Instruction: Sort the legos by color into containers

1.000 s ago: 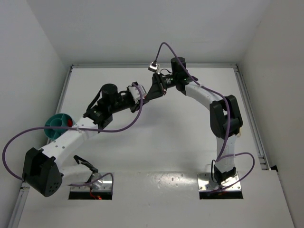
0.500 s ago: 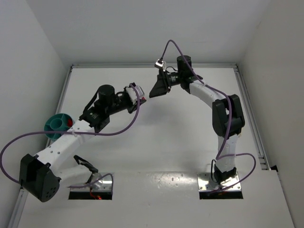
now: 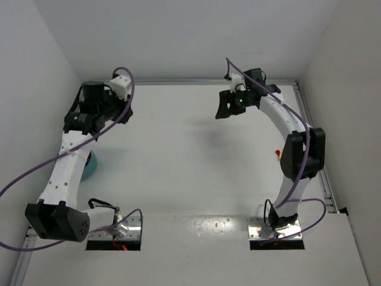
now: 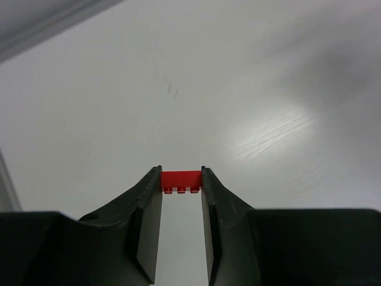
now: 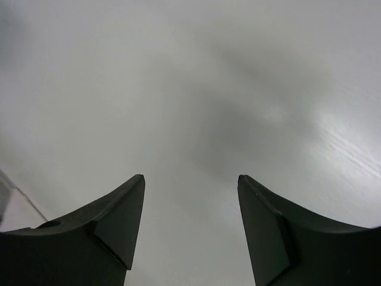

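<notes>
left gripper [image 4: 181, 173] pinches a red lego [image 4: 181, 178] at its very tips. best carry it level, releasing only over the teal bowl [image 3: 90, 167].

Left fingers [image 4: 149, 226] pinching red lego [image 4: 181, 177], right fingers [image 5: 116, 223] spread well apart.

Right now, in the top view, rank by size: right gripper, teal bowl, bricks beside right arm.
1. Unsure between right gripper and teal bowl: left arm hides much of it.
2. Clearly smallest: bricks.
</notes>
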Motion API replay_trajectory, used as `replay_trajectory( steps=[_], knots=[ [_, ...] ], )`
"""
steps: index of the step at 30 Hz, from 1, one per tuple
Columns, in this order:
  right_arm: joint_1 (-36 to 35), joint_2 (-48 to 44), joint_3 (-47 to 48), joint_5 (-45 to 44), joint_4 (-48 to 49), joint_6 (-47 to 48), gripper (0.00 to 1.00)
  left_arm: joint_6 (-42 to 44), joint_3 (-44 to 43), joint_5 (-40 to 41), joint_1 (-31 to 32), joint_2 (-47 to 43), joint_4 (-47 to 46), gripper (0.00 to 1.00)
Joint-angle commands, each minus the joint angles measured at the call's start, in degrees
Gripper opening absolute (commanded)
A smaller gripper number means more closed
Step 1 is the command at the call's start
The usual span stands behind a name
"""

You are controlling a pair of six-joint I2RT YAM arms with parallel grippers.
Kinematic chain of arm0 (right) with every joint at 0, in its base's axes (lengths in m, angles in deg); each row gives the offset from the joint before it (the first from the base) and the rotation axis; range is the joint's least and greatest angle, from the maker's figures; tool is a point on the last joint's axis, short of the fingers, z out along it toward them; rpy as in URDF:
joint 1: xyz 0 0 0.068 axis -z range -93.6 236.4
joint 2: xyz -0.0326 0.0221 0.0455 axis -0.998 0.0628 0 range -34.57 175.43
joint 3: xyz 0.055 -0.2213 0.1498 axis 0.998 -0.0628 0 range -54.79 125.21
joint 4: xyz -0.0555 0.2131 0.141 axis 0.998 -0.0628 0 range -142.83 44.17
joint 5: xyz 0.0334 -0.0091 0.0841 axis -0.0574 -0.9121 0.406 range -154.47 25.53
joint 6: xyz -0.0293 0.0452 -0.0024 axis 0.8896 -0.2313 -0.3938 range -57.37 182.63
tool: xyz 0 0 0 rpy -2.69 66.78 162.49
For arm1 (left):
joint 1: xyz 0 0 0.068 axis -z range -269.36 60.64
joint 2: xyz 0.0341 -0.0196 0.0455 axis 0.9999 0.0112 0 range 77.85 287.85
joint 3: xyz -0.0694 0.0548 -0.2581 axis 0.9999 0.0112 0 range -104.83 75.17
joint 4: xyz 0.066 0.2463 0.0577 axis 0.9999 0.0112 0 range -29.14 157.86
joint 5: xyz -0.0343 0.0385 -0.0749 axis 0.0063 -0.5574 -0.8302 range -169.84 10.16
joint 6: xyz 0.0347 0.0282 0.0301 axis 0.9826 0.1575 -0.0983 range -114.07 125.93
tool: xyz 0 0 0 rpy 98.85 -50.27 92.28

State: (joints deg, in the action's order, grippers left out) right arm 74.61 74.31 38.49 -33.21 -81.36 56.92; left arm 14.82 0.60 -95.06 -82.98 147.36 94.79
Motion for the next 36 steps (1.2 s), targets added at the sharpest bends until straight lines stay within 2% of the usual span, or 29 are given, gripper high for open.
replay_trajectory(
  steps=[1,3,4,7,13,22,26,33,36],
  knots=[
    [0.01,-4.37,-5.97,-9.73,-5.78,8.79,0.65,3.32,-3.21,1.69,-6.60,-0.43,15.71,0.19],
    [0.54,-4.91,-7.75,-9.73,-5.78,10.45,0.65,4.91,-4.97,0.03,-10.39,0.70,21.22,0.19],
    [0.54,-5.43,-8.28,-9.73,-5.78,10.46,0.65,5.61,-6.46,-1.29,-14.76,2.10,22.92,0.19],
    [0.54,-5.43,-9.08,-9.73,-6.31,11.69,0.65,7.02,-8.65,-3.76,-20.15,3.17,27.05,0.19],
    [1.59,-5.43,-9.08,-8.60,-6.31,12.83,0.66,9.13,-13.49,-1.75,-30.00,9.14,32.51,0.19],
    [2.12,-1.83,-7.76,-7.27,-7.62,14.50,0.66,4.92,-16.23,9.23,-30.63,13.72,31.12,0.19],
    [2.12,0.36,-2.84,-7.27,-10.60,15.11,0.66,0.80,-13.60,18.19,-28.17,13.19,28.65,0.19],
    [2.12,5.28,6.73,-10.96,-18.87,18.37,0.66,-2.56,-6.21,19.35,-27.64,11.96,27.33,0.19],
    [2.12,5.90,7.54,-12.36,-19.67,18.37,0.66,-3.08,-5.68,19.35,-27.64,12.48,26.54,0.21]
  ],
)
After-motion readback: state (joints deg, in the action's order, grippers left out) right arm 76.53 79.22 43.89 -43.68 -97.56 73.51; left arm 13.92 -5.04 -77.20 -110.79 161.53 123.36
